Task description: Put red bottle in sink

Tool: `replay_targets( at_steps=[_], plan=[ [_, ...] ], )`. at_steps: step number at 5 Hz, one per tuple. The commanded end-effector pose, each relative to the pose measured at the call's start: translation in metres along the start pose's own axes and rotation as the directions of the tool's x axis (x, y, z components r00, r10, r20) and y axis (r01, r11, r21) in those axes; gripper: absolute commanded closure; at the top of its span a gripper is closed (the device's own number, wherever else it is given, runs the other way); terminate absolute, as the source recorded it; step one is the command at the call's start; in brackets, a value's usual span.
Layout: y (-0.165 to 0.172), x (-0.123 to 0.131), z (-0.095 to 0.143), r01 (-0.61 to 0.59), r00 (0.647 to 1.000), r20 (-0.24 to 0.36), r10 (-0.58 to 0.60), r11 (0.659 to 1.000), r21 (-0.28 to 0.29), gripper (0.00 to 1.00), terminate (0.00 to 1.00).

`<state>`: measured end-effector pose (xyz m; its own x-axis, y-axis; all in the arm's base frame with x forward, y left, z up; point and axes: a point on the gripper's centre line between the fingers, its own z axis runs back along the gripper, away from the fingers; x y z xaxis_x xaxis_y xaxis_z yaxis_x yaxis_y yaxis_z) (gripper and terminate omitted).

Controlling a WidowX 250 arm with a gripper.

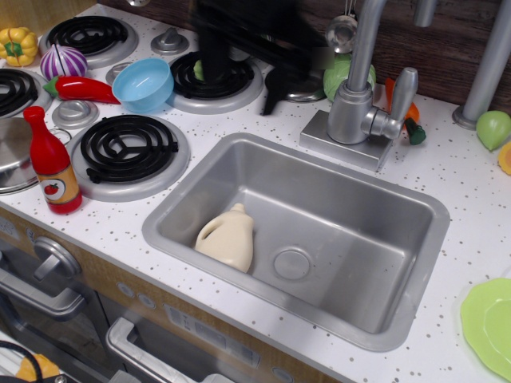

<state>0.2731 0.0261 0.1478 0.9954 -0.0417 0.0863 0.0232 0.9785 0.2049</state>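
Note:
The red bottle (52, 163) stands upright on the white counter at the left, beside the front burner (128, 150). It has a red cap and an orange-yellow tomato label. The silver sink (343, 231) fills the middle and holds a cream jug-shaped bottle (227, 238) lying near the round drain (292, 263). My black gripper (243, 80) is a motion-blurred shape over the back burner at top centre. It is far from the bottle and above and to the right of it. Its two fingers stand apart with nothing between them.
A blue bowl (144, 84) and a red chili pepper (80, 88) lie behind the bottle. A purple onion (64, 60) and a yellow pepper (17, 44) sit at far left. The faucet (363, 104) rises behind the sink. A green plate (489, 323) is at the right edge.

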Motion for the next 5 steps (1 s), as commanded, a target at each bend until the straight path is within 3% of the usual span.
replay_targets(
  at_steps=[1,2,3,5],
  plan=[
    [0.074,-0.030,0.002,0.022,1.000,0.020,-0.023,0.999,0.045,0.00,0.00],
    [0.117,-0.049,-0.014,0.039,0.998,0.035,-0.042,0.996,0.075,0.00,0.00],
    [0.137,-0.056,-0.033,0.046,0.997,0.063,-0.050,0.997,0.065,0.00,0.00],
    [0.144,-0.057,-0.062,0.074,0.993,0.095,-0.074,0.997,0.006,0.00,0.00]
  ],
)
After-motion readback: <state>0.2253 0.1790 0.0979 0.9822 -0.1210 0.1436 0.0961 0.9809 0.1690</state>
